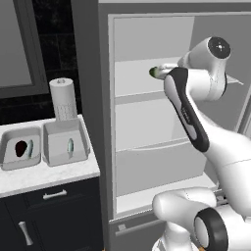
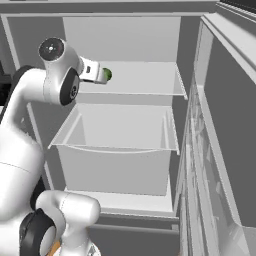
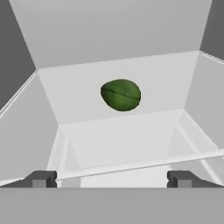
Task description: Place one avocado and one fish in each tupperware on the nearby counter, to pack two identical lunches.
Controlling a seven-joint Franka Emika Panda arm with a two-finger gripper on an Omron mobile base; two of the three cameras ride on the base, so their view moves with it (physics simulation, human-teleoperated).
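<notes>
The pincer (image 3: 112,178) stands wide, its two dark tips far apart and nothing between them, aimed into the open fridge (image 1: 147,29) at shelf height. Straight ahead at twelve o'clock lies the avocado (image 3: 121,94), on the upper shelf (image 3: 122,131) near its middle, well apart from the tips.

The avocado is probably light and firm, but its smooth rounded skin looks likely to slip or roll away if nudged. I would take it across its narrow middle, tips on opposite flanks, closing gently.

Edges matter here: the shelf's front lip runs just above the tips, and the fridge side walls close in at nine and three o'clock. Above the fruit there is open room, so a level approach over the lip seems the safest. The fridge door (image 2: 220,150) stands open at three o'clock.

On the desk (image 1: 49,174), at nine o'clock from the fridge, two tupperware sit side by side: the left tupperware (image 1: 7,142) holds a dark avocado and a fish, the right tupperware (image 1: 51,132) a fish (image 1: 70,146) alone. A paper towel roll (image 1: 63,98) stands behind them.
</notes>
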